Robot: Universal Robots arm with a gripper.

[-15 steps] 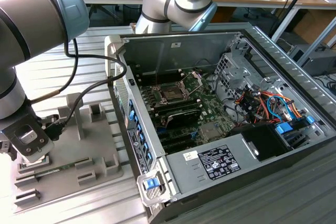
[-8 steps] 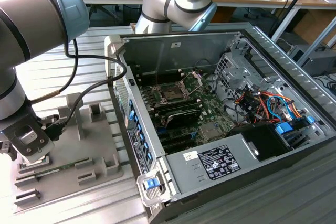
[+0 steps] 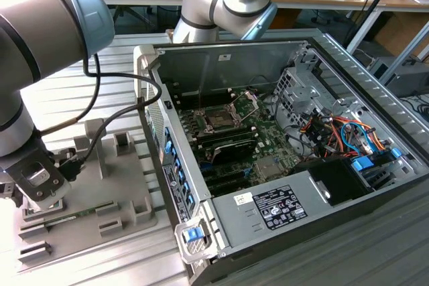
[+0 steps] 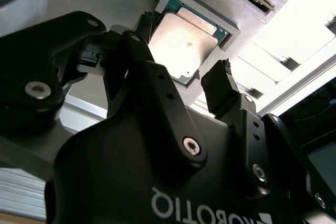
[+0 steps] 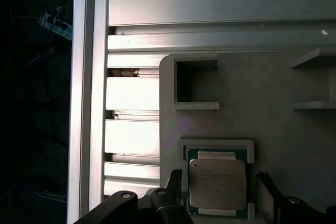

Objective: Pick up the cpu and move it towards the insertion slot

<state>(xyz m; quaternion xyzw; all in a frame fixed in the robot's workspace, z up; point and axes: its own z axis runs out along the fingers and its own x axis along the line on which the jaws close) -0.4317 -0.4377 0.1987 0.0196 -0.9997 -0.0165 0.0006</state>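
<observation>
In the exterior view, from that view's left: the grey robot arm (image 3: 40,38) bends down at the near left, and its wrist hangs low over a grey plastic tray (image 3: 127,192) on the ribbed aluminium worktop (image 3: 114,65). A thin green memory stick (image 3: 74,213) lies in the tray near the wrist. To the right stands an open computer case (image 3: 348,58). Inside it, on the green board, is the insertion slot (image 3: 220,118), a square socket with a dark centre and a shiny metal frame, well apart from the tray. From this angle the arm's wrist covers the part of the tray beneath it.

Both wrist views look down past the black fingers and give the close detail. In the first wrist view, the cpu (image 5: 218,186), a flat silvery square, lies in a raised-edged recess of the tray. The end effector (image 5: 219,178) is released, with one finger on each side of the chip and a gap between each finger and the chip's edge. It holds nothing. In the second wrist view, the fingers (image 4: 223,80) again flank the cpu, which sits flat in its recess.

The arm's pose: the upper links fold over from behind the case, and the wrist points downward at the tray, centred over the chip.
</observation>
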